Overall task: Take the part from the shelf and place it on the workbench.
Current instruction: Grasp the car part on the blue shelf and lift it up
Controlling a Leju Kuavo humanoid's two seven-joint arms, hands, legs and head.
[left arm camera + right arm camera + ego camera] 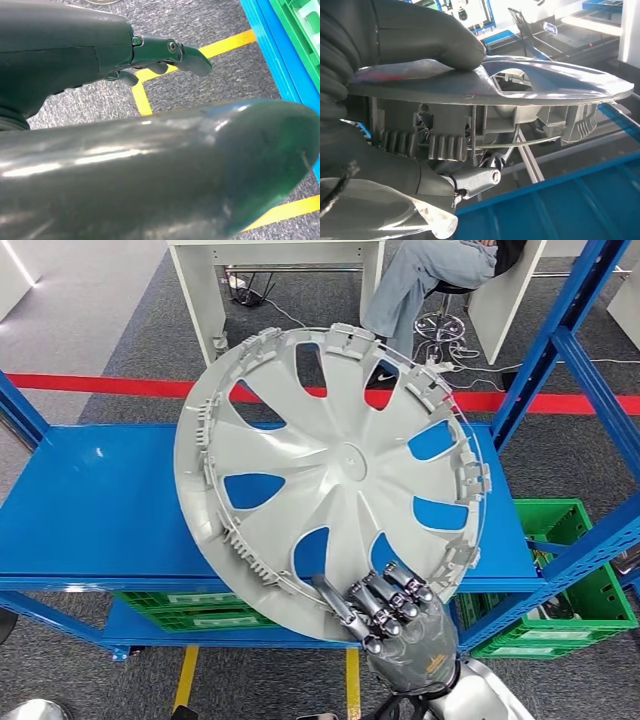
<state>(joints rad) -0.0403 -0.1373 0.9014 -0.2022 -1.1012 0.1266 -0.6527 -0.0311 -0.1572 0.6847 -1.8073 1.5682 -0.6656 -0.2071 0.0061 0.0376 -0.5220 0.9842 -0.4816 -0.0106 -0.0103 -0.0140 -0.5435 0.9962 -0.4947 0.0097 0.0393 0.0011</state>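
The part is a large grey wheel cover [332, 465] with curved spokes and clips round its rim, hollow side towards me, lifted and tilted above the blue shelf [90, 500]. My right hand [392, 620] grips its near rim, fingers laid on the inner face. In the right wrist view the thumb [433, 37] presses on the cover's outer face [554, 80] and the fingers [478, 181] hook under the clipped rim. My left hand [113, 55] hangs over the carpet with its fingers bent and close together, holding nothing.
Blue rack posts [555, 335] rise at the right. Green crates [581, 580] sit on the lower level. Beyond the shelf a red floor line [90, 385], white desks [226, 270] and a seated person's legs [419, 280]. Yellow floor tape [143, 95] lies below my left hand.
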